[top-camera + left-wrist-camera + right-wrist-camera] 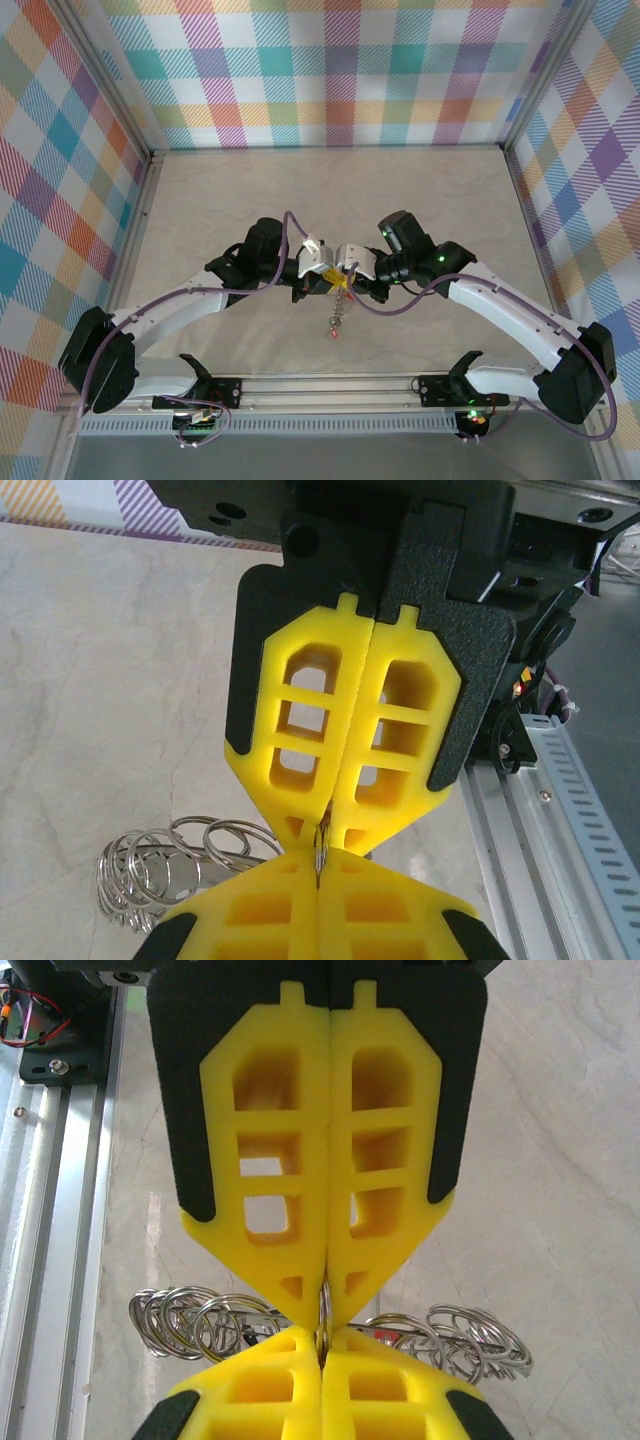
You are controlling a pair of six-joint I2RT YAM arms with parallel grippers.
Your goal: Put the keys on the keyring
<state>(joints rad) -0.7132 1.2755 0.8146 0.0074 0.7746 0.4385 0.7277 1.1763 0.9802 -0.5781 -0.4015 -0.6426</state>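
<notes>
The left claw point(326, 281) is clenched, its yellow fingers point(300, 720) pressed flat together and pinching a thin wire of the keyring point(182, 865) at their tips. The right claw point(352, 280) meets it tip to tip at the centre of the top view, clenched on the same wire. Silvery loops of the keyring spread to either side of the meeting tips, above the pale counter point(250, 200). In the top view the loops trail toward the lower edge, ending at one of the red-headed keys point(333, 337).
</notes>
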